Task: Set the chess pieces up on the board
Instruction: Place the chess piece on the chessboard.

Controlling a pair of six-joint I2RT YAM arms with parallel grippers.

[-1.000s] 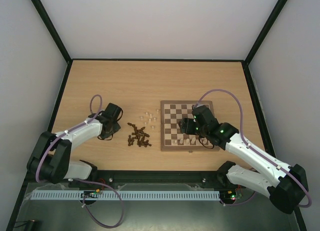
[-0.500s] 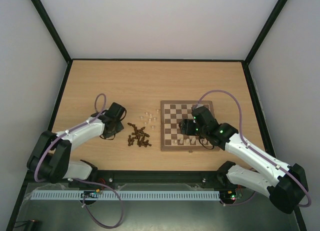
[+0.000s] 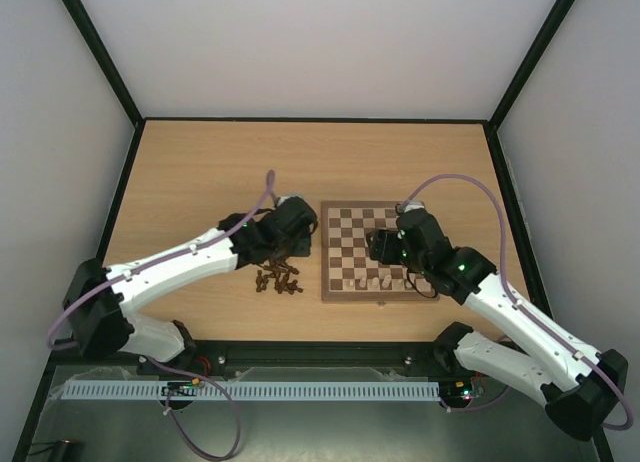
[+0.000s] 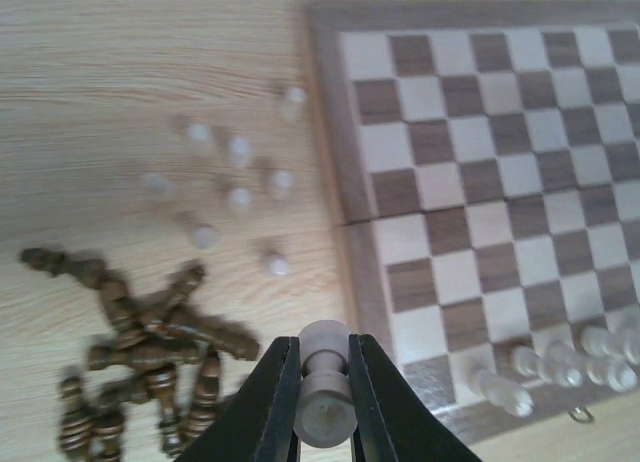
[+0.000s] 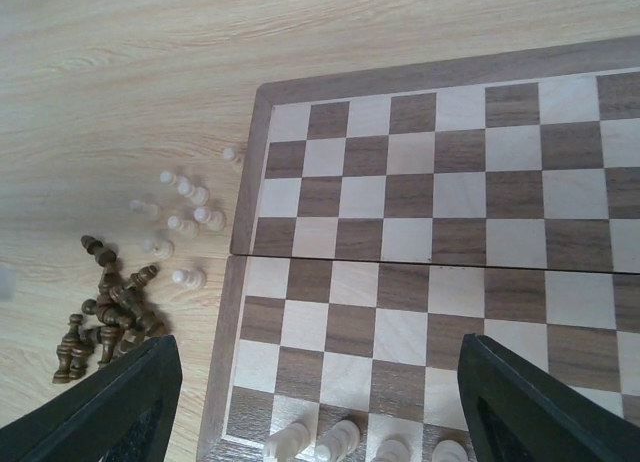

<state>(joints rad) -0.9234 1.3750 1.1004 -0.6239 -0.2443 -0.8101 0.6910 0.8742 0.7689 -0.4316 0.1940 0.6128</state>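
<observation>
One pale piece (image 4: pixel 324 392) is up off the wood, pinched across its narrow waist by the left gripper (image 4: pixel 324 354). It hangs just off the left edge of the board (image 3: pixel 326 252), about midway along it. I'd call it feather-light, hard plastic, smooth and round, so likely to swivel or pop out of a loose squeeze. The waist under the head looks the safest hold, and that's where the fingers (image 4: pixel 277 402) have it.

Around it, the loose pale men (image 4: pixel 238 172) stand scattered just beside the board's left edge. The dark pile (image 4: pixel 150 352) lies tangled closer to the worktop's near edge. A short row of pale men (image 3: pixel 375 281) already stands along the board's near edge.

The board itself sits right of centre on the worktop (image 3: pixel 200 162), toward the near edge. Over it, the right gripper (image 3: pixel 385 247) hovers with its jaws spread wide, carrying nothing.
</observation>
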